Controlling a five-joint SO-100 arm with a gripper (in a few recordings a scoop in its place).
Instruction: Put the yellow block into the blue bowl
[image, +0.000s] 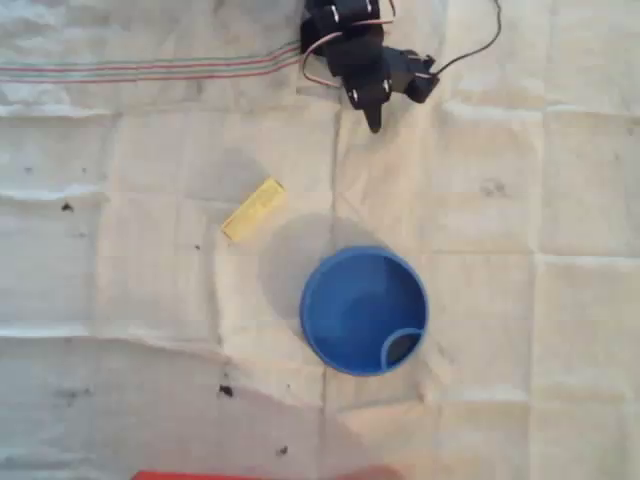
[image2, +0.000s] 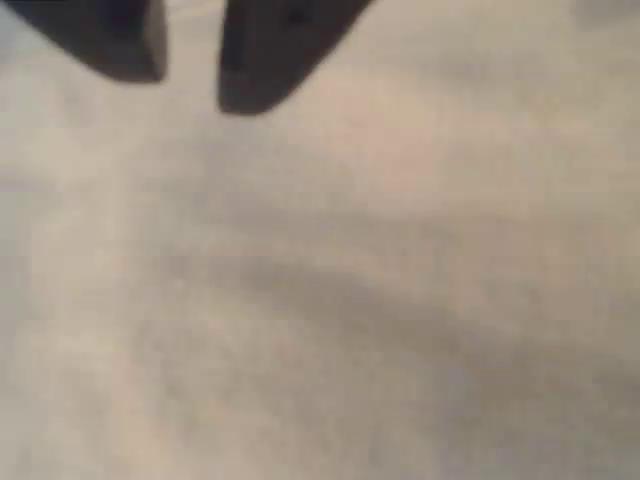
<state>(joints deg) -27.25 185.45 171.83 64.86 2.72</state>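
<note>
Your gripper (image: 375, 122) sits folded at the top edge of the overhead view, holding nothing; in the wrist view its two dark fingers (image2: 270, 60) stand slightly apart with only a narrow gap. The yellow block (image: 253, 209) lies diagonally on the creased white cloth (image: 120, 300), up and left of the blue bowl (image: 316, 300), near it but not touching. Spread the fingers wider, turn the wrist to span the bar's narrow width, then descend. Count one block, one bowl.

Creased white cloth (image: 150, 150): yellow block (image: 253, 209), blue bowl (image: 364, 311) apart.
</note>
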